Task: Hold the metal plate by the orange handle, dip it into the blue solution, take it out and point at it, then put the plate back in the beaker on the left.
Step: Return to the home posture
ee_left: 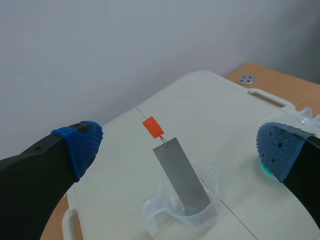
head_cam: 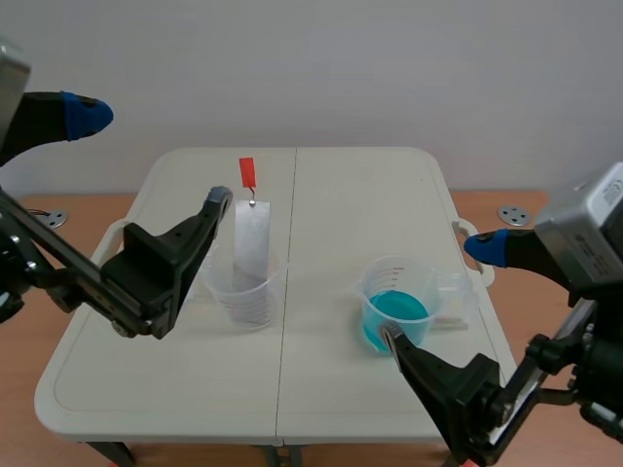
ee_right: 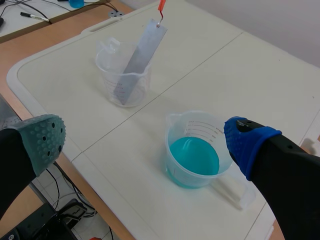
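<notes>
L gripper (head_cam: 153, 158) & R gripper (head_cam: 438, 292): fingers apart, held nothing. We saw metal plate (head_cam: 251, 243) leaning in clear beaker (head_cam: 243, 297), 9 o'clock from blue solution (head_cam: 394, 309); orange handle (head_cam: 247, 173) at plate's 12 o'clock. We thought: pinch handle only, lift straight up.

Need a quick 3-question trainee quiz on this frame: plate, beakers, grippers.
1. True or false: the metal plate stands in the clear beaker, not in the blue solution.
2. The orange handle is held by: A) one arm B) both arms C) nothing.
3. Fill in: the handle sits ____ the clear beaker's rim.

Key: 1 true. 2 C; the left gripper and right gripper are both open. 3 above.
</notes>
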You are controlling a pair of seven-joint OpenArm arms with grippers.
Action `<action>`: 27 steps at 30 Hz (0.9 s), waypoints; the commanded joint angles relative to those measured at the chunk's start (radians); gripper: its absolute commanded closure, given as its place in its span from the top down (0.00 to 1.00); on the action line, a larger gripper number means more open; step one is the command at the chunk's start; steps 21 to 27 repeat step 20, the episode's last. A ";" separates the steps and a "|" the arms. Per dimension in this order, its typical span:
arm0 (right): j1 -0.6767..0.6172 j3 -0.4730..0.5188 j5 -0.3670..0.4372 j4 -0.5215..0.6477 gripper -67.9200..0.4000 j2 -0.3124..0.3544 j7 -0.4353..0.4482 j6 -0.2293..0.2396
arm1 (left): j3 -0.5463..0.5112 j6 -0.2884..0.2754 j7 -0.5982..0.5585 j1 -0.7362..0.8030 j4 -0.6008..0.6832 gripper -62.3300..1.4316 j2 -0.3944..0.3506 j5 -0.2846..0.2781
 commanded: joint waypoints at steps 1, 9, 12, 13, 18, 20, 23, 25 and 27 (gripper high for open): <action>0.011 0.012 0.011 0.023 0.98 0.000 0.015 0.000 | 0.001 0.003 -0.021 0.027 0.012 1.00 0.002 -0.002; 0.011 0.012 0.011 0.023 0.98 0.000 0.014 0.000 | 0.001 0.006 -0.016 0.039 0.011 1.00 0.002 -0.002; 0.011 0.012 0.011 0.023 0.98 0.000 0.014 0.000 | 0.001 0.006 -0.016 0.039 0.011 1.00 0.002 -0.002; 0.011 0.012 0.011 0.023 0.98 0.000 0.014 0.000 | 0.001 0.006 -0.016 0.039 0.011 1.00 0.002 -0.002; 0.011 0.012 0.011 0.023 0.98 0.000 0.014 0.000 | 0.001 0.006 -0.016 0.039 0.011 1.00 0.002 -0.003; 0.011 0.012 0.011 0.023 0.98 0.000 0.014 0.000 | 0.001 0.006 -0.009 0.039 0.011 1.00 0.002 -0.003; 0.011 0.012 0.011 0.023 0.98 0.000 0.014 0.000 | 0.001 0.006 -0.009 0.039 0.011 1.00 0.002 -0.003; 0.011 0.012 0.011 0.023 0.98 0.000 0.014 0.000 | 0.001 0.006 -0.009 0.039 0.011 1.00 0.002 -0.003; 0.011 0.012 0.011 0.023 0.98 0.000 0.014 0.000 | 0.001 0.006 -0.009 0.039 0.011 1.00 0.002 -0.003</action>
